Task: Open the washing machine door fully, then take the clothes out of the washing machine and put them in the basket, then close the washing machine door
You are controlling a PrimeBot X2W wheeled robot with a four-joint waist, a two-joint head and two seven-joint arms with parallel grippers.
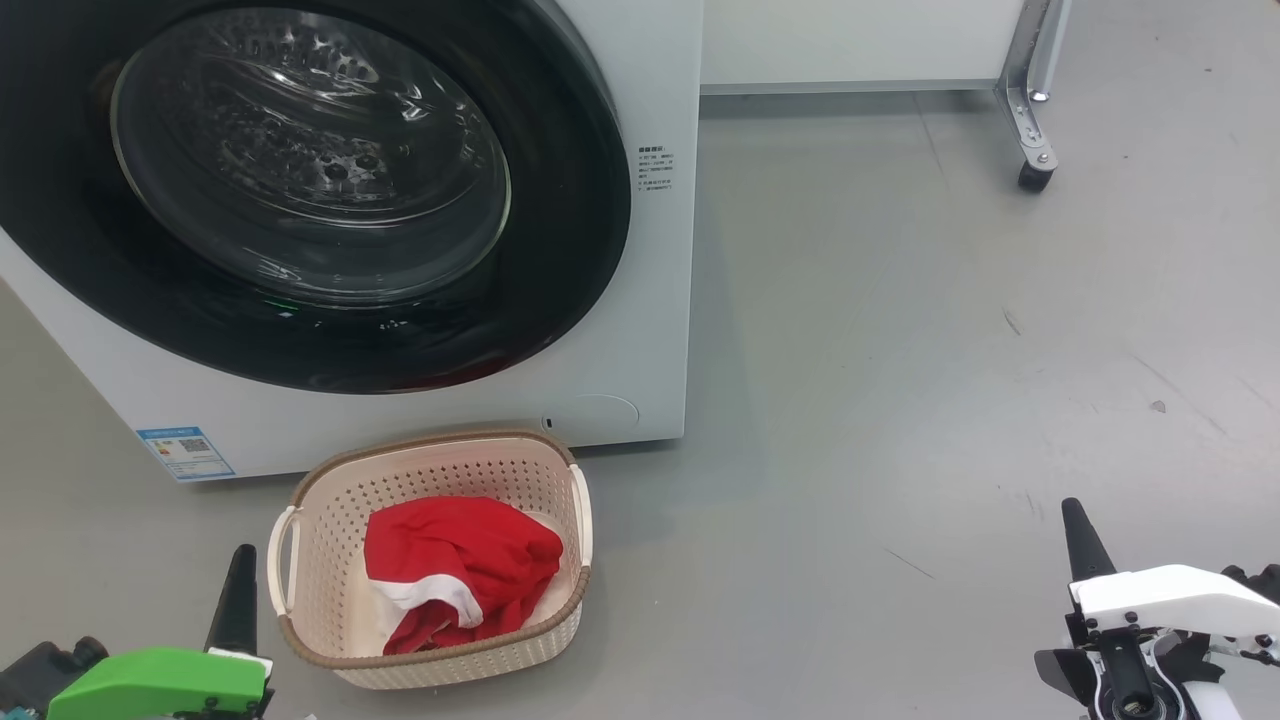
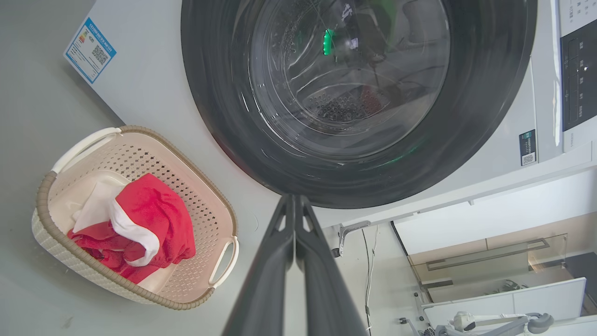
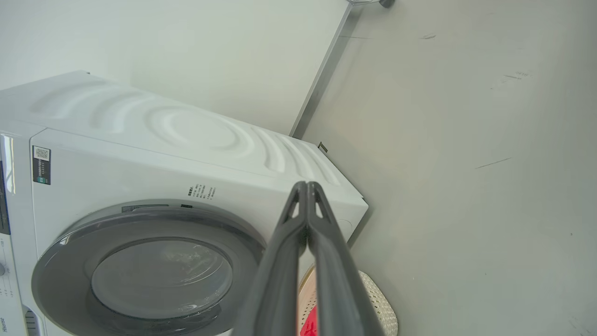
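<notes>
The washing machine (image 1: 640, 330) stands white at the upper left, and its door (image 1: 310, 190), black-rimmed with a glass bowl, lies flush against the front. In front of it on the floor sits the cream basket (image 1: 330, 480) holding the red clothes (image 1: 460, 570) with white trim. My left gripper (image 1: 240, 590) is low beside the basket's left handle, shut and empty. My right gripper (image 1: 1080, 535) is far to the right over bare floor, also shut and empty. The left wrist view shows the door (image 2: 359, 98), basket (image 2: 140, 135) and clothes (image 2: 154, 219); the right wrist view shows the door (image 3: 149, 270).
Grey floor (image 1: 900, 400) stretches wide to the right of the machine. A white cabinet base on a metal leg with a caster (image 1: 1035, 170) stands at the back right. A blue label sticker (image 1: 185, 450) marks the machine's lower left corner.
</notes>
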